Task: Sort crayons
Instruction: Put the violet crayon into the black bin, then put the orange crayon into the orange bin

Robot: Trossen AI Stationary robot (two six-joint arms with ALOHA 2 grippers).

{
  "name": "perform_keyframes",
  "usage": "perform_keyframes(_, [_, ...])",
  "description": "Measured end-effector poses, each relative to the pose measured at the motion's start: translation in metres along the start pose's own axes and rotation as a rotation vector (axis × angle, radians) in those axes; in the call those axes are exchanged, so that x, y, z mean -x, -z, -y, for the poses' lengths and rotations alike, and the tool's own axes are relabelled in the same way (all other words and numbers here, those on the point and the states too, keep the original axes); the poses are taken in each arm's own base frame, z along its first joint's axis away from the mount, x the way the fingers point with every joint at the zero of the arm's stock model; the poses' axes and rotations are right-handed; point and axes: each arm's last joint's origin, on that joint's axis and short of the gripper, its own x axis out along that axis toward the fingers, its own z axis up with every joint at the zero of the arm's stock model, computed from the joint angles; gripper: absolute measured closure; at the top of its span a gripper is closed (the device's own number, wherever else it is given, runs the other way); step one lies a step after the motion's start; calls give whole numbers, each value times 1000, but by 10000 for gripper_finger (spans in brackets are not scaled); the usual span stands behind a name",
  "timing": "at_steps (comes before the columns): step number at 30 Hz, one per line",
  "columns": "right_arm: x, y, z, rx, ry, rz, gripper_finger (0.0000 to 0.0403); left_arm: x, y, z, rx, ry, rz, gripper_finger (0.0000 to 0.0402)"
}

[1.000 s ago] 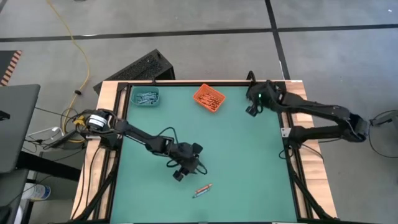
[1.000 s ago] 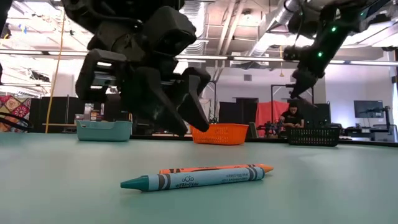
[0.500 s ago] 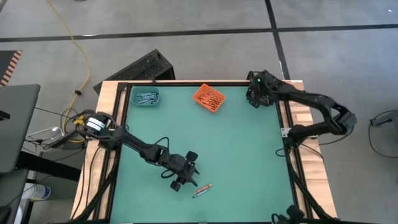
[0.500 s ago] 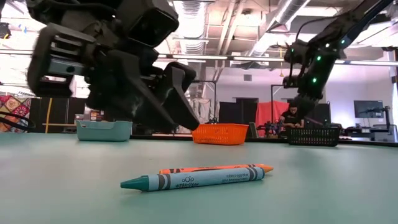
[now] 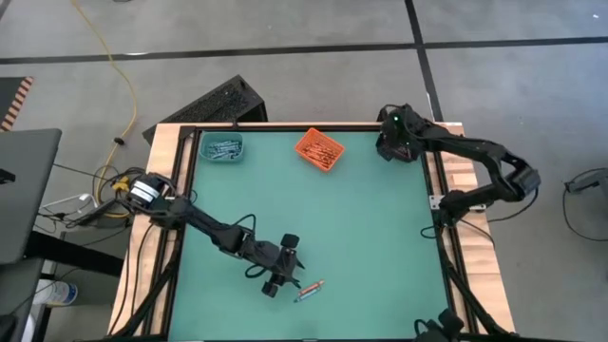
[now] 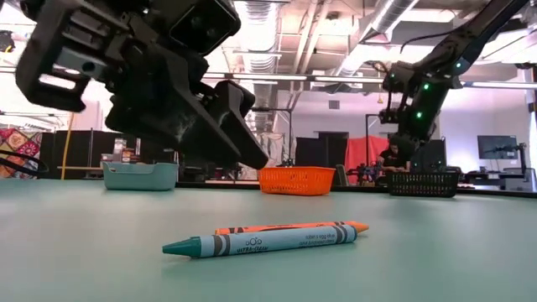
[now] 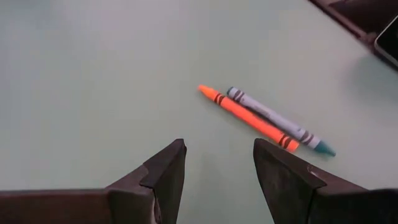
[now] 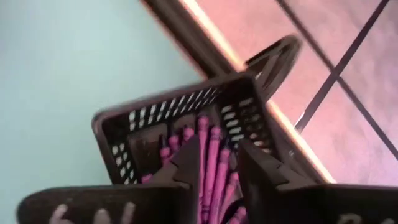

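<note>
Your left hand (image 5: 277,278) hangs low over the green bench (image 5: 380,237), its fingers (image 7: 163,177) standing apart with nothing between them. Two crayons lie on the bench just ahead of that hand, side by side and touching along their length: an orange crayon (image 7: 247,118) and a blue-grey crayon (image 7: 280,121) with a teal tip. In the low view the blue-grey crayon (image 6: 260,242) lies in front and the orange crayon (image 6: 289,227) shows behind it; both are flat on the bench, clear of the fingers. From above, the pair (image 5: 309,290) sits just beside the left hand, on the side away from the bins.

Your right hand (image 5: 391,149) is at the far right corner of the bench, poised over a black bin (image 8: 180,140). Its fingers (image 8: 189,158) are parted by a narrow gap, and you hold nothing that can be made out between them. Directly below and ahead of this hand, purple-pink crayons (image 8: 211,165) lie packed lengthwise inside the black bin.

Well apart from both hands along the far edge stand an orange bin (image 5: 319,149) holding orange crayons and a teal bin (image 5: 221,147) holding blue-grey crayons; individual sticks there are too small to count.
</note>
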Motion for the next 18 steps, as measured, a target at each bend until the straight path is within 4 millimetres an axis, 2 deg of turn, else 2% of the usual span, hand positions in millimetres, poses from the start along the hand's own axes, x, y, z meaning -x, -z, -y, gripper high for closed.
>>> perform_keyframes(6, [26, -6, 2, -57, -3, 109, 281, 0, -3, 8, 44, 8, 25, 223])
perform_keyframes(10, [49, -9, -7, -74, -139, 217, 277, 1, -3, 15, 59, -20, 25, 223])
perform_keyframes(14, [72, -12, -28, -71, -432, 317, 280, 1, -3, 20, 82, -39, 27, 223])
perform_keyframes(18, [94, -11, -65, -6, -931, 385, 280, 2, -3, 26, 107, -39, 28, 223])
